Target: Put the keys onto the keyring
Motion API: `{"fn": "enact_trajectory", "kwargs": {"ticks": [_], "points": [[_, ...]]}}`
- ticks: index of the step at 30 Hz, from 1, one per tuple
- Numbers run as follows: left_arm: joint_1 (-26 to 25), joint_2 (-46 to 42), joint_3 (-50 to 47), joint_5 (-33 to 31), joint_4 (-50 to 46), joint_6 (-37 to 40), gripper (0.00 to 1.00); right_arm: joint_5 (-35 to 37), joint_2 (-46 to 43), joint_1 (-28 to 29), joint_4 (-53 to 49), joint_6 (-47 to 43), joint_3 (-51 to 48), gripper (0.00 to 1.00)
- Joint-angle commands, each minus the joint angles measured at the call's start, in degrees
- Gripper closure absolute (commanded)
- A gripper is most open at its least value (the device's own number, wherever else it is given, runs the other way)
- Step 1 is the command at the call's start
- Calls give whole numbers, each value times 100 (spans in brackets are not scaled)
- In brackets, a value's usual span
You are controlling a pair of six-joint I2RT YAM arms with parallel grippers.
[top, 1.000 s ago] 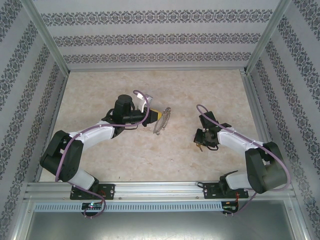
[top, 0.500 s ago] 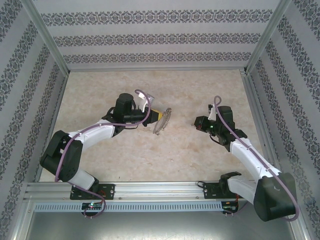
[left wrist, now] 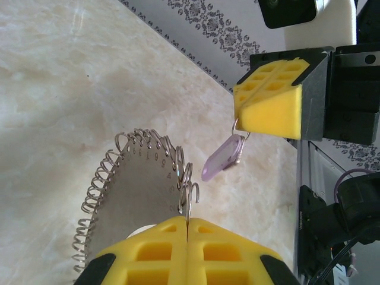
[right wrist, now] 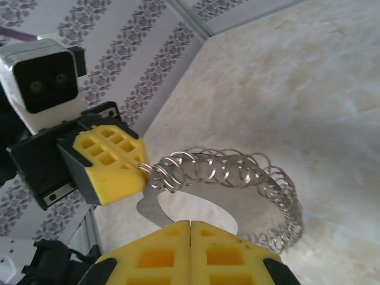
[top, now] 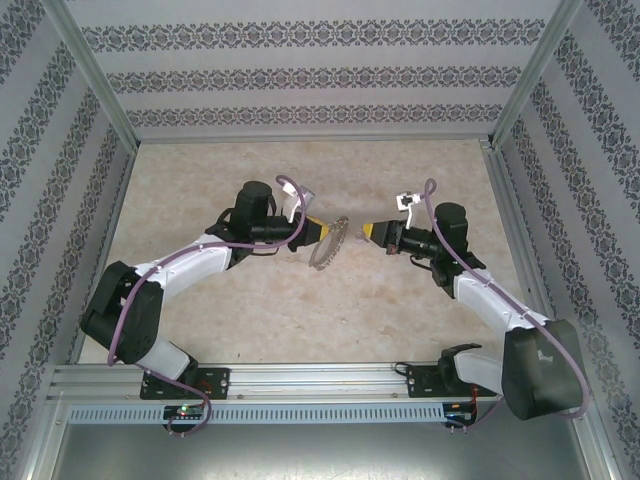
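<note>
Right arm has swung out of its folded pose: right claw (top: pixel 368 231) now points left at the left claw (top: pixel 322 233), tips near each other over mid counter (top: pixel 300 320). A second ago it was tucked back, aimed down. Left arm has only nudged, same grip.

Left claw: pinched closed on the keyring (top: pixel 327 246), clamping a wire loop at its rim. Left wrist view shows a wire loop running straight into the seam between the yellow fingers (left wrist: pixel 154 243). The ring stands on edge, with wire loops curling all round the rim. Can't tell whether its low edge touches the counter.

Right claw: closed tight, and the left wrist view shows it nipping a small wire loop at its fingertips. The key (left wrist: pixel 224 158) hangs from that loop, pale lilac head, tilted down-left.

Key vs ring: key is just beside the keyring's upper loops, small gap visible, not threaded on.

Right wrist view: own yellow fingers (right wrist: pixel 148 255) are together at the bottom, with the keyring's loops arcing just above them. Left claw holds the ring's left end.
</note>
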Motion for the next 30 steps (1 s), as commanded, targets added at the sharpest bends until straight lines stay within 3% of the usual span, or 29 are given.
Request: {"fn": "enact_trajectory", "kwargs": {"ticks": [1, 17, 30], "points": [[-84, -92, 302, 126, -140, 215, 100, -484, 85, 27, 647, -50, 203, 100], [-258, 49, 481, -69, -504, 461, 100, 548, -89, 790, 246, -305, 453, 100], [-322, 90, 509, -98, -483, 480, 100, 1268, -68, 1291, -681, -953, 782, 100]]}}
